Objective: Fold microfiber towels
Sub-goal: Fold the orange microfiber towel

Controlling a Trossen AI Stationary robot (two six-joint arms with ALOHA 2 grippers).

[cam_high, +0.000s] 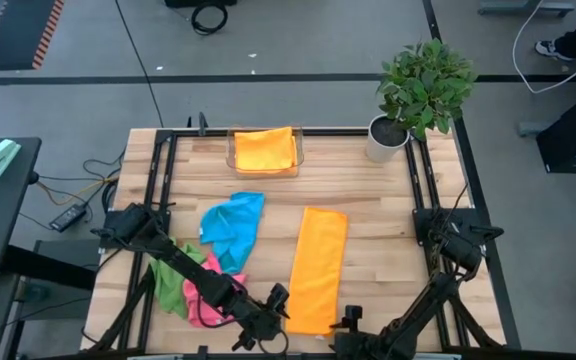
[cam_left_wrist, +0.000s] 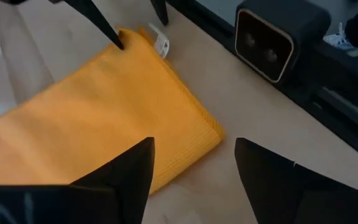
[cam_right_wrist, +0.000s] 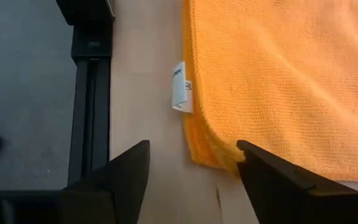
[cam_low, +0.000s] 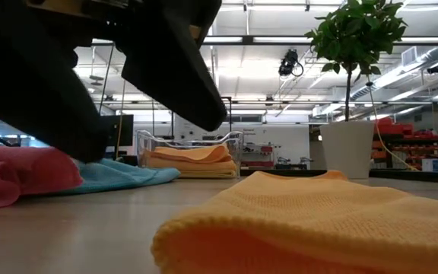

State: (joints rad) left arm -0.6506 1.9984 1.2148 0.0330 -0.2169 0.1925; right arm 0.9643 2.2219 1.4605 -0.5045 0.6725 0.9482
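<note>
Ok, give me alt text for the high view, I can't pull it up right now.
A long folded orange towel lies on the wooden table, with the left end effector and right end effector open at its near end. Blue, pink and green towels lie crumpled to its left; another orange towel fills the clear tray.

Open right tool (cam_right_wrist: 191,180) hovers over orange towel (cam_right_wrist: 278,81) corner, white tag (cam_right_wrist: 181,88) showing.

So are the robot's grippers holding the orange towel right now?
No, nothing is held. The left gripper and right gripper are both open, at the near end of the folded orange towel, which lies flat on the table.
</note>
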